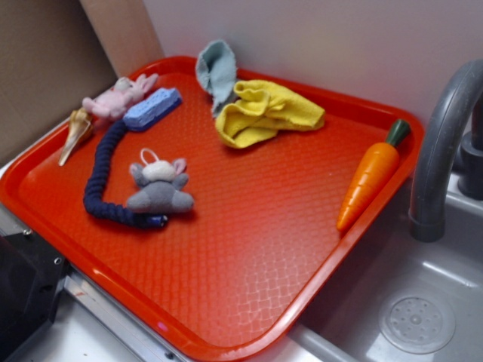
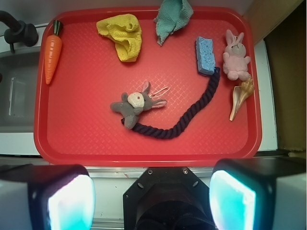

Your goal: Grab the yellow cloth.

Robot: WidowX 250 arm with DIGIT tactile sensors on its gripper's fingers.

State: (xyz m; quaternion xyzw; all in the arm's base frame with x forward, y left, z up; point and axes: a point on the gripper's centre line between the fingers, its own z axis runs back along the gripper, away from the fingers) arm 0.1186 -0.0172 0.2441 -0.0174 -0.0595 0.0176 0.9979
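yellow cloth not yet grabbed; the reach is all still to do

the yellow cloth [image 1: 266, 113] lies crumpled at the far edge of the red tray [image 1: 249, 271], just beside the pale blue-grey cloth [image 1: 216, 69] and well apart from the toy carrot [image 1: 370, 177]. in the wrist view the end effector [image 2: 152, 199] hangs released, pads [image 2: 72, 203] spread wide with nothing between them, back off the tray's near rim with the grey plush [image 2: 133, 104] and dark rope [image 2: 184, 120] nearer to it. nothing of the task looks done: by my judgement the approach, descent over the folds and closing all remain.
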